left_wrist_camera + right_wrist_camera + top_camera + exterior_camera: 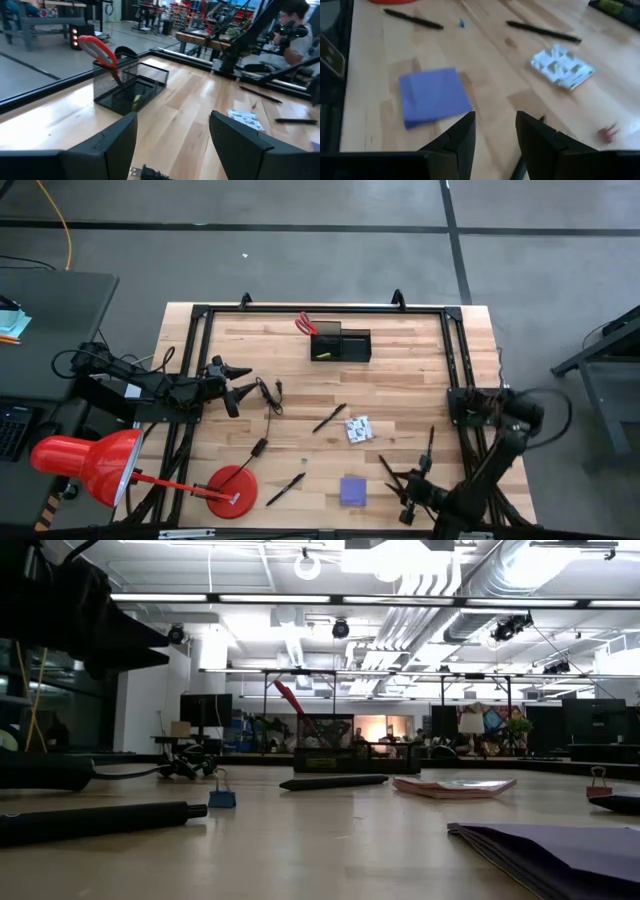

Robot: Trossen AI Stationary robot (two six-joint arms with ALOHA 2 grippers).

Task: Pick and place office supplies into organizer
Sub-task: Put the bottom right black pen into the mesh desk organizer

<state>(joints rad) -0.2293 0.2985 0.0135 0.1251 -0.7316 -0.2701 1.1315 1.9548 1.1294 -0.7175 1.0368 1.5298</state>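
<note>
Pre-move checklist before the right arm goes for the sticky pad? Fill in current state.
1. Right gripper empty: ok, nothing between its fingers, jaws partly open.
2. Purple sticky-note pad reachable: ok, lies flat on the table just ahead of the right gripper, nothing on top.
3. Neighbours clear of the pad: ok, white patterned packet and nearest black pen lie apart from it.
4. Organizer ready: ok, upright at the far table edge; red-handled scissors already in the cup section, a yellow piece in the tray.
5. Left gripper out of the way: ok, open and empty on the left side.
6. Tray room for the pad: cannot tell.
</note>
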